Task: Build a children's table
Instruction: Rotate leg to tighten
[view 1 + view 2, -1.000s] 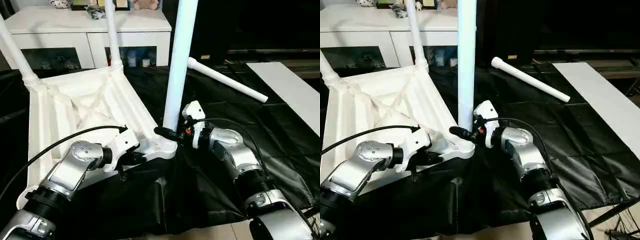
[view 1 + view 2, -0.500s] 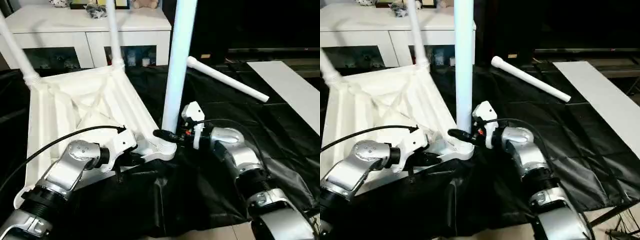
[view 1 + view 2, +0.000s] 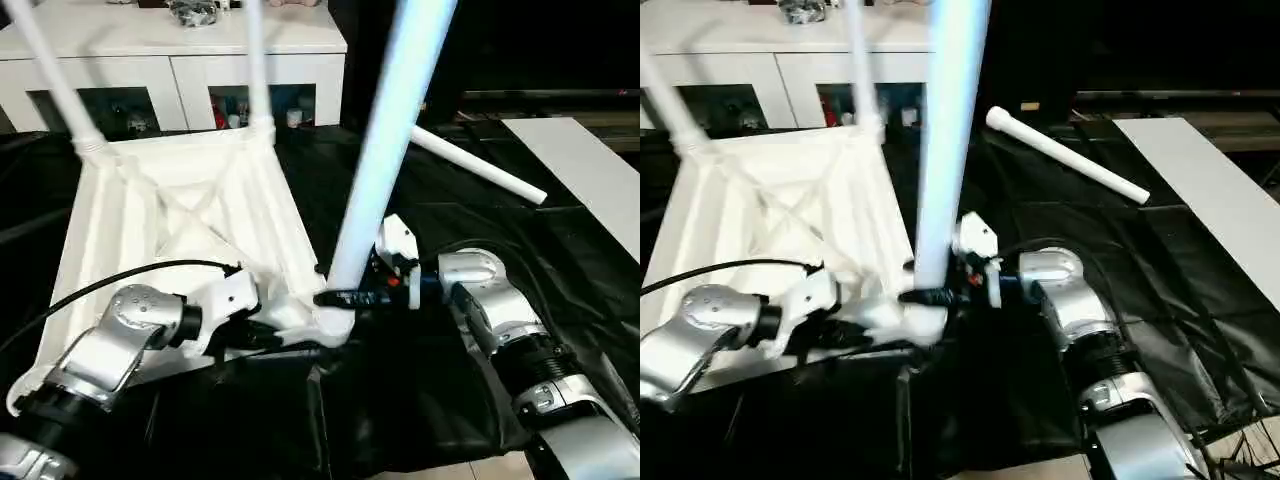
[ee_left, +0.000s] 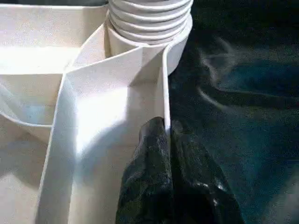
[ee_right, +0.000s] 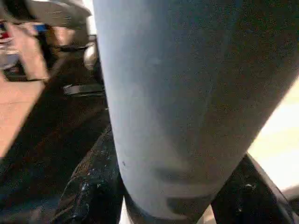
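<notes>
Your right gripper point(image 3: 345, 298) is clamped around the base of the near leg point(image 3: 385, 165), just above the corner socket point(image 3: 330, 322). Your left gripper point(image 4: 166, 140) is pinched narrow on the table top's point(image 3: 170, 220) rim wall beside that socket. A second ago that leg stood almost straight toward 12 o'clock; now it leans toward 1 o'clock, and the upturned top has swung with it under both grips. You have turned the leg at its threads, so judge it as seating but not yet proven tight. Two legs already stand in the far sockets at 10 and 11 o'clock. The fourth leg point(image 3: 478, 166) lies loose on the black cloth point(image 3: 420, 400) at 2 o'clock, well apart from the table; it is next.
</notes>
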